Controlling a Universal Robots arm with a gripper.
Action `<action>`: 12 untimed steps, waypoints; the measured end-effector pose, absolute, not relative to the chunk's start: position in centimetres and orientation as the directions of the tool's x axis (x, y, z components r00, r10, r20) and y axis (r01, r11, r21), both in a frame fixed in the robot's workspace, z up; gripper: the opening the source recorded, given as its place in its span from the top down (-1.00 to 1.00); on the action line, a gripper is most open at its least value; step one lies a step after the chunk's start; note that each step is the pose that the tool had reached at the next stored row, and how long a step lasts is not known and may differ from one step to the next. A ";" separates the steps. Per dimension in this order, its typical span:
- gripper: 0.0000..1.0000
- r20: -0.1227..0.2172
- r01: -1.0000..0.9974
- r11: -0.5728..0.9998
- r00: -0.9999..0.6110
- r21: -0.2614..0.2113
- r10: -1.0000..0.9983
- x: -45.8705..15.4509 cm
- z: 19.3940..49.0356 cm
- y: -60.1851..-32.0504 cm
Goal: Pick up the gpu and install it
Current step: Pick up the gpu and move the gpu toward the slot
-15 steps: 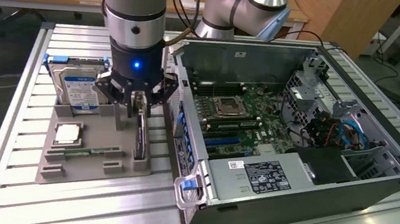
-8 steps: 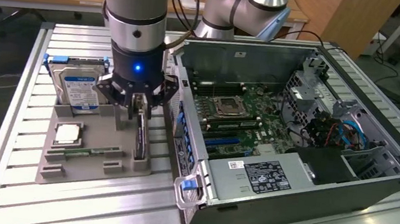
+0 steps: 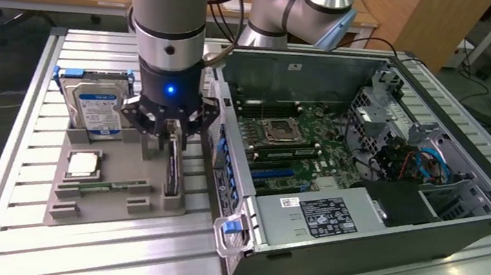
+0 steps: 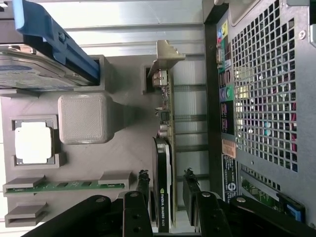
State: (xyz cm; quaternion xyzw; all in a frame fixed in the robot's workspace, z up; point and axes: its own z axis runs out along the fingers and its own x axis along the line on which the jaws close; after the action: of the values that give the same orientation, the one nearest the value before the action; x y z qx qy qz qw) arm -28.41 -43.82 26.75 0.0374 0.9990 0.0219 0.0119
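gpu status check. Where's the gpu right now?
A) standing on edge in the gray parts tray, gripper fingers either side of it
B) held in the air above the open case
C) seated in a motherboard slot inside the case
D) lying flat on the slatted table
A: the gpu stands on edge in the gray parts tray beside the case, and the gripper straddles it with one finger on each side.
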 end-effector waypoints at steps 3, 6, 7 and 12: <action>0.17 -0.022 0.074 0.996 -0.997 0.044 0.075 -28.4 26.7 -43.8; 0.17 -0.022 0.074 0.996 -0.997 0.044 0.075 -28.4 26.7 -43.8; 0.17 -0.022 0.074 0.996 -0.997 0.045 0.075 -28.4 26.7 -43.8; 0.17 -0.022 0.074 0.996 -0.997 0.045 0.075 -28.4 26.4 -43.8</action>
State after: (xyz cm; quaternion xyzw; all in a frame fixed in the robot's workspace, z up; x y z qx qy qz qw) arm -28.40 -43.82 26.39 0.0374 0.9990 0.0218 0.0119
